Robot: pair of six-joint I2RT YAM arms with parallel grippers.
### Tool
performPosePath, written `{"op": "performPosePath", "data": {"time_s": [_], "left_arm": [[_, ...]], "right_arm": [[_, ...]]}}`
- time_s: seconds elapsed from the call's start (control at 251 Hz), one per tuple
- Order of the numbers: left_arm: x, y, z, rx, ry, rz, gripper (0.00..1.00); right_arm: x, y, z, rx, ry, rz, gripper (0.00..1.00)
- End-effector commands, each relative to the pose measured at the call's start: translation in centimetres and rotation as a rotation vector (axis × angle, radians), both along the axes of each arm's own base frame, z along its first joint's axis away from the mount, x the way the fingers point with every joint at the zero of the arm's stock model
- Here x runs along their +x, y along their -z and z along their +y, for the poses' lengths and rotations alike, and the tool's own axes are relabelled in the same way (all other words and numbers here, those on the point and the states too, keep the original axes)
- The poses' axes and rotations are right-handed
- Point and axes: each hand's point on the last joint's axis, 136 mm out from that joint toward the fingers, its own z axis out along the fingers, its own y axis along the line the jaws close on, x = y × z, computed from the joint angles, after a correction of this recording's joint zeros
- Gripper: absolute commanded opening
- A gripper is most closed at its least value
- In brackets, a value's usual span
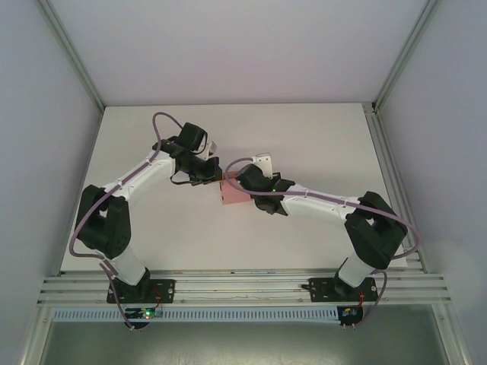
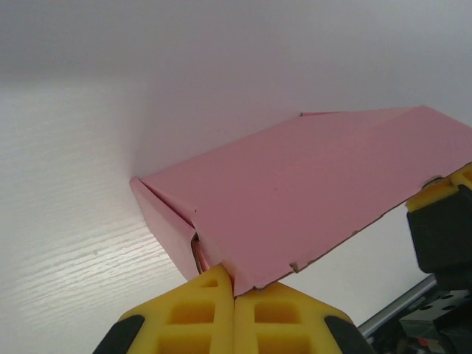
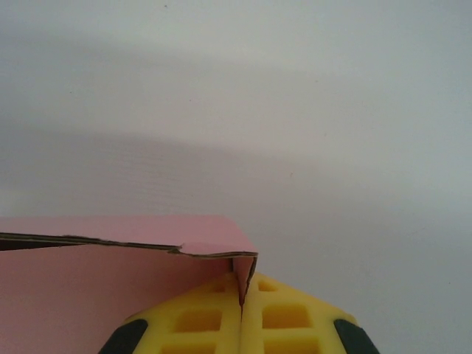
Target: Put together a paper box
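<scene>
Pinching a pink thin-card paper box (image 2: 310, 184) by its near corner, the left pincer (image 2: 234, 286) is fully closed. Its two yellow fingers (image 2: 195, 313) press flat together, and the card's lower edge runs down into the seam between them. The right pincer (image 3: 242, 291) is clamped just as tightly, with a narrow pink flap standing upright between its yellow pads. From there the raw cut edge of a card panel runs off to the left. In the left wrist view one yellow finger of the right pincer touches the far right end of the box, so the two pincers grip opposite ends.

The box is partly folded, with one broad flat panel on top and a short side wall bent down at the left end. From above it appears near the middle of the white counter (image 1: 304, 144), tucked between the two arm heads and largely covered by them. Whether it rests on the counter or is held just off it cannot be told.

The counter has a faint wood grain. Pale grey panels (image 1: 46, 152) enclose it on three sides. Silver aluminium rails (image 1: 243, 285) run along the near edge, where the black arm bases are bolted. Purple cables (image 1: 156, 125) loop along both arms.
</scene>
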Motion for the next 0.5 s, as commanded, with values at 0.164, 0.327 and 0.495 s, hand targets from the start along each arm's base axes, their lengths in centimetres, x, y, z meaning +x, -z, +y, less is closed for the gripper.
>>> {"op": "performPosePath", "data": {"time_s": [0.164, 0.327, 0.495], "left_arm": [[-1.6, 1.7, 2.3, 0.185, 0.12, -0.01, 0.0], [-1.9, 2.5, 2.3, 0.191, 0.152, -0.017, 0.0], [-3.1, 5.2, 1.6, 0.199, 0.192, -0.02, 0.0]], "right_arm": [[-2.4, 4.0, 0.2, -0.057, -0.074, 0.149, 0.0], [-2.3, 4.4, 0.3, -0.058, -0.076, 0.159, 0.0], [-2.3, 5.5, 0.0, -0.049, -0.078, 0.129, 0.0]]}}
